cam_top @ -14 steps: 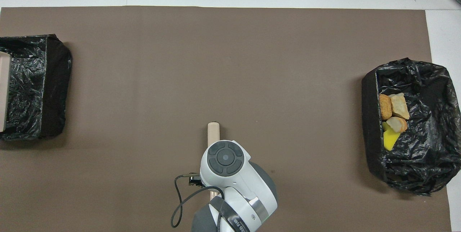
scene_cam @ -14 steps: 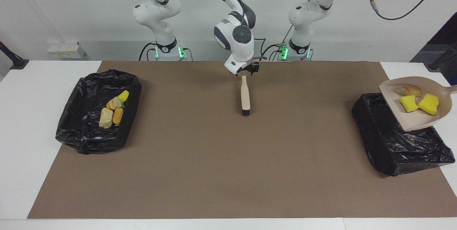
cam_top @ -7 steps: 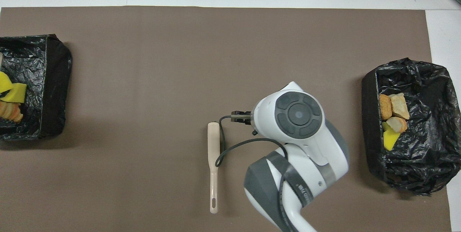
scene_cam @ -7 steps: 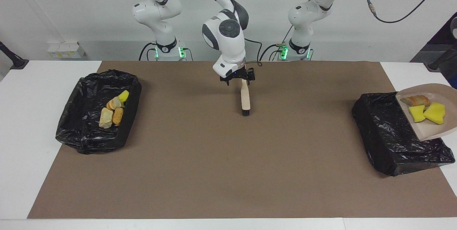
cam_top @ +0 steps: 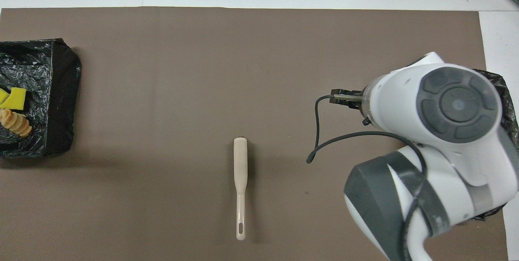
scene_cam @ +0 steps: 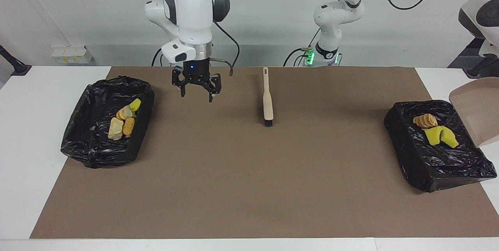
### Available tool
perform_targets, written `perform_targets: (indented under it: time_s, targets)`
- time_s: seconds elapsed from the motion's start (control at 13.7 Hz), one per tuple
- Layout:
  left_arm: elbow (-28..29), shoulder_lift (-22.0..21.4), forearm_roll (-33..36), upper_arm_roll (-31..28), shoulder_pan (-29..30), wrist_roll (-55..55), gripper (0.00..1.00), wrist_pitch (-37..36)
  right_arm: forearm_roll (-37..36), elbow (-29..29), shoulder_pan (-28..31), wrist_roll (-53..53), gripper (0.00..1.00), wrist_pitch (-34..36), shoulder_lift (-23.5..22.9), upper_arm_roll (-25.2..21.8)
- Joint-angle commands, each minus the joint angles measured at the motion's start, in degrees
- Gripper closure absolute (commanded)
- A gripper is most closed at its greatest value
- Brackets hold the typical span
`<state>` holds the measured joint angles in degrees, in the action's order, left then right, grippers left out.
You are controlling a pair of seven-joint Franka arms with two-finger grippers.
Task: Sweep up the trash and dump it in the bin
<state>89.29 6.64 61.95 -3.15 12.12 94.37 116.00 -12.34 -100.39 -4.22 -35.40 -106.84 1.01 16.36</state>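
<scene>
Right gripper (scene_cam: pixel 197 89) hangs empty with jaws spread, over the brown mat (scene_cam: pixel 241 188) beside the bin (scene_cam: pixel 78 142) at the right arm's end, which holds 4 scraps (scene_cam: pixel 124 120). Brush (scene_cam: pixel 267 99) lies flat mid-mat, bristles pointing away from the robots, nothing gripping it. Dustpan (scene_cam: pixel 477 108) is tipped up over the other bin (scene_cam: pixel 409 153), likely for dumping: 3 scraps (scene_cam: pixel 433 129) lie inside. Left gripper is out of frame. All 7 binned, task looks done.
</scene>
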Motion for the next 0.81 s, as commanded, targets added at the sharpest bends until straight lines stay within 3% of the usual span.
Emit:
perform_targets:
  time_s: [0.0,0.51,0.73]
  targets:
    - [2.38,-2.95,4.05,-0.28,-2.79,-1.21,1.0,0.29,0.03,4.22,2.71,3.74,0.0,5.84,1.62,0.69]
    - [2.99,-3.39,2.13,0.16,-5.78,-1.03,1.0,-2.34,2.58,13.7,8.79,15.17,0.0,16.12,2.33,-0.18]
    - [2.73,-3.3,-8.4,0.07,-9.74,-1.38,1.0,-9.2,5.82,16.89,9.66,22.63,0.0,18.86,2.33,-3.87]
